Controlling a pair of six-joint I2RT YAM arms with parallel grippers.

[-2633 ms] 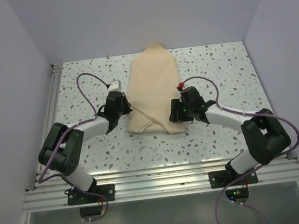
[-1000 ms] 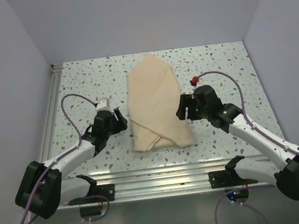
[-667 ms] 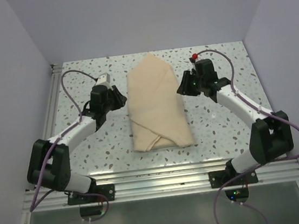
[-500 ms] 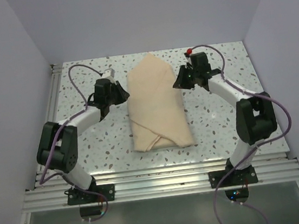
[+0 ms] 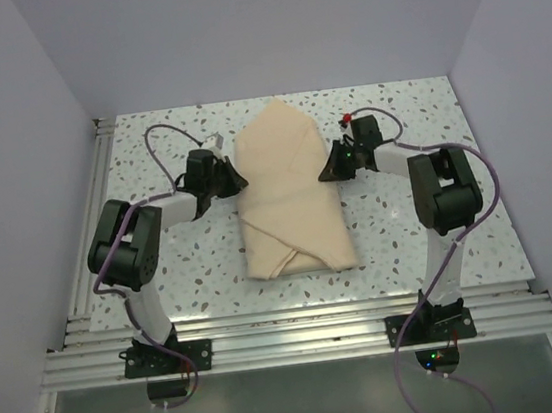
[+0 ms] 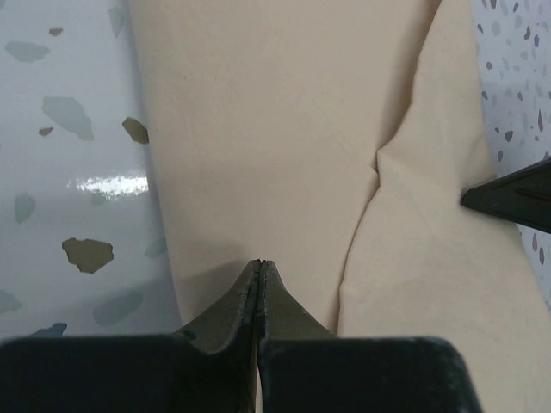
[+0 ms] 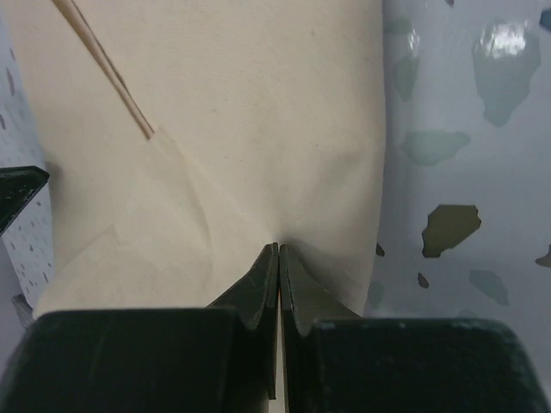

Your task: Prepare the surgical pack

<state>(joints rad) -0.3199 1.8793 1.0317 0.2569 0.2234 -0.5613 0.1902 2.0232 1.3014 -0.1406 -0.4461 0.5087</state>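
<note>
Left wrist: left fingers (image 6: 237, 306) closed against surgical pack (image 6: 258, 129); right fingers (image 7: 256, 301) likewise closed.

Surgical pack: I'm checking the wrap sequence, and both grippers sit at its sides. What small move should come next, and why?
Probably a small, even slide toward the front with both arms together. The left gripper and the right gripper are shut with their tips at opposite side edges of the surgical pack, only touching the cloth. A slight slide would smooth the cloth along both sides.
</note>
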